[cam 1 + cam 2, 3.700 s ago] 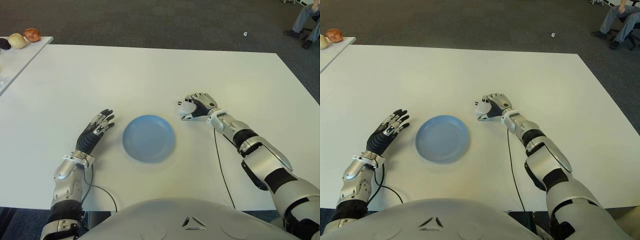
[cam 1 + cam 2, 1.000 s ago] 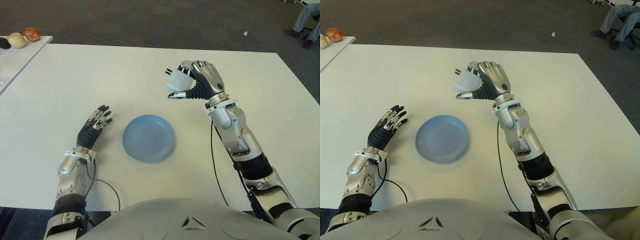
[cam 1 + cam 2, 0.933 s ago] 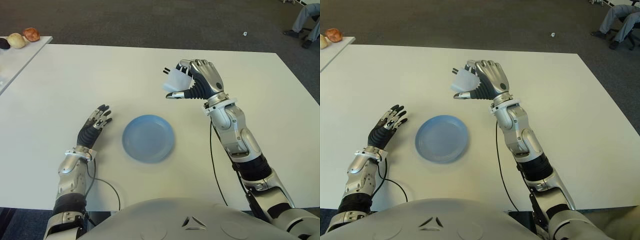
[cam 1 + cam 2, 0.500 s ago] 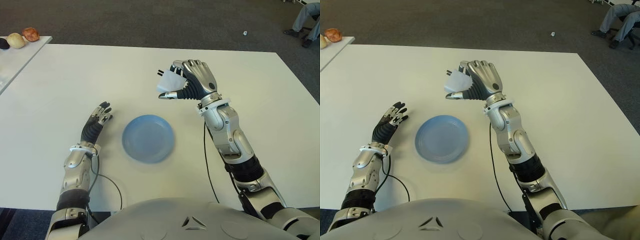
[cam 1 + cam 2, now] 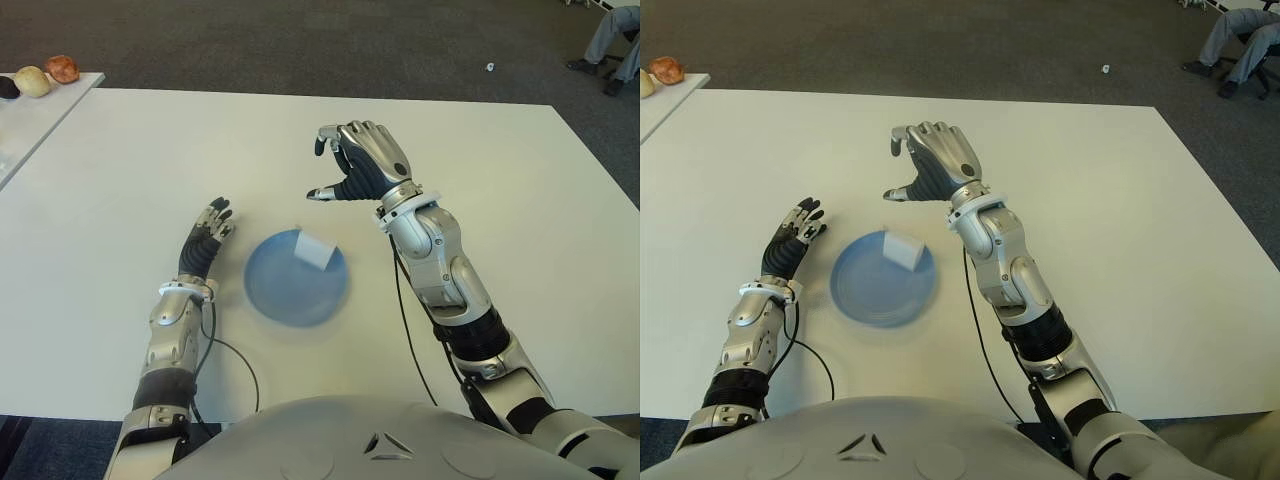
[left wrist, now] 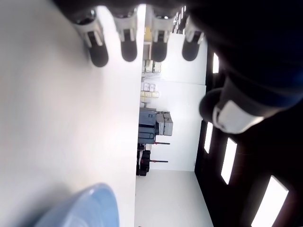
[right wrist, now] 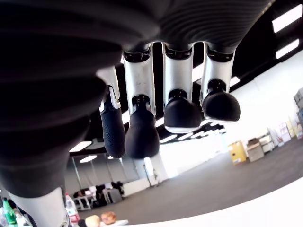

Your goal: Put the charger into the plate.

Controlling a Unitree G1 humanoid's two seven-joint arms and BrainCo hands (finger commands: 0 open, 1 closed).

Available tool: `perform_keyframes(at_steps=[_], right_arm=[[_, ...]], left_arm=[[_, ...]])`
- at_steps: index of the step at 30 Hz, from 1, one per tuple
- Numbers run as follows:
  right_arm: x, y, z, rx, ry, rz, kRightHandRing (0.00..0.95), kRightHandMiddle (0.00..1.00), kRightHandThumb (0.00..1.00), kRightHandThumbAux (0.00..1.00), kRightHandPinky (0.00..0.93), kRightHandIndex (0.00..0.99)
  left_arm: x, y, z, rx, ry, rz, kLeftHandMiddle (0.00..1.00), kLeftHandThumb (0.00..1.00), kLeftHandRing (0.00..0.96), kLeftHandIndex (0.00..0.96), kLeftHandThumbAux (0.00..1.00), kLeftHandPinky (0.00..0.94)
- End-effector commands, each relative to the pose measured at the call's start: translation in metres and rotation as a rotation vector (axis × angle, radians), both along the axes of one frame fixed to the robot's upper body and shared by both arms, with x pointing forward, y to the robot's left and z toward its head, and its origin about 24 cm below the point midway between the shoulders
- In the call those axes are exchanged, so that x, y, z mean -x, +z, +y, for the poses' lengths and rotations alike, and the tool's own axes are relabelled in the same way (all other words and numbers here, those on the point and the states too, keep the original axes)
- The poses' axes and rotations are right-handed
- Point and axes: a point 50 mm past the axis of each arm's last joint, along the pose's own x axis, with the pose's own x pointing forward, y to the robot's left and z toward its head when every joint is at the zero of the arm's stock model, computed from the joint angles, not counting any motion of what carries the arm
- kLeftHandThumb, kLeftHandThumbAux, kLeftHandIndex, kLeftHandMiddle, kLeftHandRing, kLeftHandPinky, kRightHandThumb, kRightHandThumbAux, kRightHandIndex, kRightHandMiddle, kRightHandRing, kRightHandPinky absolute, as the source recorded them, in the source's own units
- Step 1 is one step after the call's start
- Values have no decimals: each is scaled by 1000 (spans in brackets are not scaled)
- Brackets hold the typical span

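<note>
Charger (image 5: 316, 248) lies in plate (image 5: 280, 298), near its far rim. Right hand (image 5: 355, 168) above, fingers loosely curled, empty. Left hand (image 5: 203, 241) flat, fingers extended, left of plate.

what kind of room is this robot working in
Probably an open office or lab space: a large white table stands on dark carpet, a seated person's legs show at the far right, and the right wrist view shows strip ceiling lights and stacked boxes.
</note>
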Motion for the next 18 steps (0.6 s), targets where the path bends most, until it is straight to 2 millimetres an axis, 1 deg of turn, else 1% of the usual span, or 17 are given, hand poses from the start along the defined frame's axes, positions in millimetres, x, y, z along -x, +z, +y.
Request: perform_keyframes(at_steps=[1, 4, 9, 18], right_arm=[[1, -1, 3, 12, 17, 28, 855, 867, 755, 706, 818, 442], [1, -2, 4, 10, 26, 40, 853, 866, 755, 706, 810, 442], [2, -11, 6, 6, 48, 92, 849, 860, 755, 706, 819, 442], [3, -20, 8, 1, 72, 152, 841, 853, 755, 706, 814, 442]], left_arm=[[-1, -10, -6, 5, 29, 46, 0, 0, 0, 0, 599, 0], [-4, -9, -9, 5, 39, 41, 0, 1, 0, 0, 605, 0], [-10, -2, -19, 5, 50, 20, 0, 16, 0, 0, 611, 0], [-12, 3, -24, 7, 25, 5, 0, 15, 0, 0, 626, 0]])
